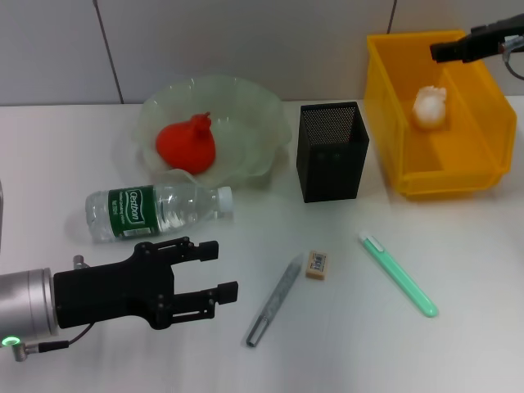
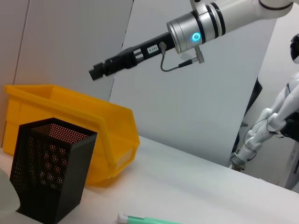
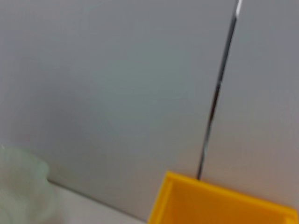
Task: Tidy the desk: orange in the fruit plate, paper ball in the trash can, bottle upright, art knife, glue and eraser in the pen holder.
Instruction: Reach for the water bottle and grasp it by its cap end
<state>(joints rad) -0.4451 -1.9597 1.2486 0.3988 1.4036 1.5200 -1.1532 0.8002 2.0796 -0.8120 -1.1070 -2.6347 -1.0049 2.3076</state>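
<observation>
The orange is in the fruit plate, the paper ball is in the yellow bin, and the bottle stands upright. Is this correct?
Not quite. The head view shows the bottle lying on its side on the table, not upright. The orange is in the fruit plate and the paper ball in the yellow bin.

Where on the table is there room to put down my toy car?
Bare patches: in front of the yellow bin beyond the green knife, and between pen holder and eraser. Crowded: bottle, left tool.

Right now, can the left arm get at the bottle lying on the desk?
Probably yes. The left gripper is open just in front of the lying bottle, with nothing between them. The fruit plate sits behind the bottle, out of the approach.
</observation>
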